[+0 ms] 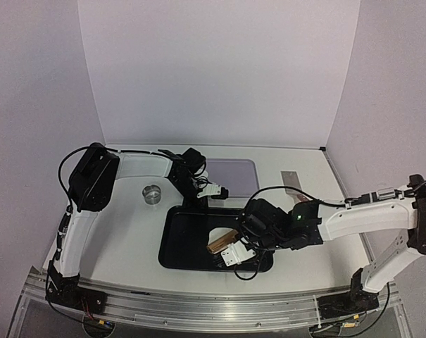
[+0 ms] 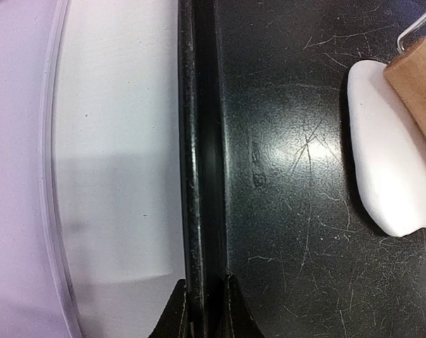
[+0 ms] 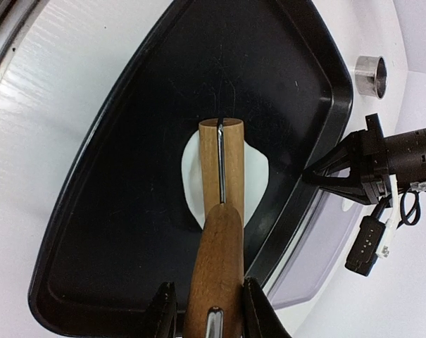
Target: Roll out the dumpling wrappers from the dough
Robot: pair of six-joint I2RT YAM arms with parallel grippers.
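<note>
The dough (image 1: 224,233) is a flattened white lump in the black tray (image 1: 181,243). My right gripper (image 1: 235,255) is shut on the handle of a wooden rolling pin (image 1: 220,243), whose roller lies on the dough. The right wrist view shows the fingers (image 3: 161,313) clamping the handle (image 3: 216,274), with the roller (image 3: 230,162) over the dough (image 3: 258,176). My left gripper (image 1: 198,198) is shut on the tray's far rim (image 2: 202,176); the left wrist view shows the dough (image 2: 385,176) and the roller end (image 2: 418,74). No round wrappers are in view.
A small metal ring (image 1: 152,193) stands on the table left of the tray; it also shows in the right wrist view (image 3: 371,74). A pale purple mat (image 1: 232,172) lies behind the tray. A flat metal piece (image 1: 291,180) lies to the mat's right.
</note>
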